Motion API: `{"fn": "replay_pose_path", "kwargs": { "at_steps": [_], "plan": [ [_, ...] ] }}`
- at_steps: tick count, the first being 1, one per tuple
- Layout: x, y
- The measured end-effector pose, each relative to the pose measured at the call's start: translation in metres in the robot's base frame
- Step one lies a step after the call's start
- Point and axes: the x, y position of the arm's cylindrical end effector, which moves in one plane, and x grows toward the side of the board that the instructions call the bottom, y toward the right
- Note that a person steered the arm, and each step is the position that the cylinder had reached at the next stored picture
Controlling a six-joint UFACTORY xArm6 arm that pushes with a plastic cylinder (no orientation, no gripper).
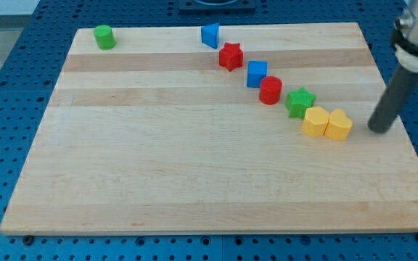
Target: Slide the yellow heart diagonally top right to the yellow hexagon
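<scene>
Since the yellow heart (339, 125) already touches the yellow hexagon (315, 122) at the frame's right, my tip (378, 129), a bare rod with no hand, probably needs only a gentle nudge.

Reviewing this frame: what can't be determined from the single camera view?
- My tip: whether it touches the wooden board is unclear; it stands apart from the blocks, at the view's right of the yellow heart block.
- Arm above the dark rod: cut off by the view's top-right edge.
- Yellow hexagon block and heart: touching or a hairline apart, too small to tell.
- Green star block: lower edge hidden behind the hexagon.
</scene>
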Motion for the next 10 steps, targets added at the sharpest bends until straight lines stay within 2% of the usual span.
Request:
{"fn": "replay_pose_path", "kwargs": {
  "at_steps": [1,2,5,10],
  "plan": [
    [0.043,-0.013],
    [0.053,-0.032],
    [0.009,-0.049],
    [-0.025,-0.062]
  ]
}}
